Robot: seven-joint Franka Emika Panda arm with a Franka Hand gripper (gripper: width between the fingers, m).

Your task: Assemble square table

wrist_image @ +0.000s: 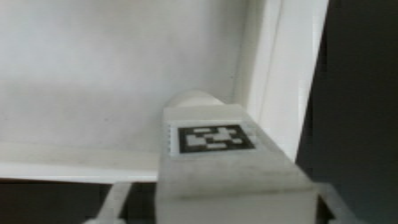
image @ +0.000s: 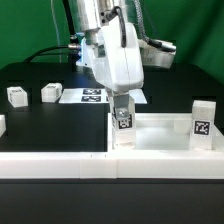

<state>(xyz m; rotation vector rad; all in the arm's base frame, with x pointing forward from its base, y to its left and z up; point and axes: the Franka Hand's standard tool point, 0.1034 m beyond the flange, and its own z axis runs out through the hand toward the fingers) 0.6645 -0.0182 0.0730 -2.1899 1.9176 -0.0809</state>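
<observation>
Desk (image: pixel 40 125): matte black, bounded along its near edge by a long white low wall (image: pixel 50 165).

At the exterior view's left, the first leg (image: pixel 15 95) and the second leg (image: pixel 50 92) sit apart on open desk. Both are small white blocks with free room on every side.

The marker board (image: pixel 93 96) lies flat behind the arm.

At centre, the gripper (image: pixel 123 108) is closed on the held leg (image: pixel 124 120), which is upright with its black-and-white tag facing out. The leg's lower end is at the near left corner of the square tabletop (image: pixel 160 138), a smooth white plastic slab. Whether it touches the slab cannot be told.

In the wrist view, the raised rim (wrist_image: pixel 267 60) runs just beside this leg, with bare desk beyond it.

At the exterior view's right, the upright leg (image: pixel 203 118) stands at the tabletop's right edge, well clear of the gripper.
</observation>
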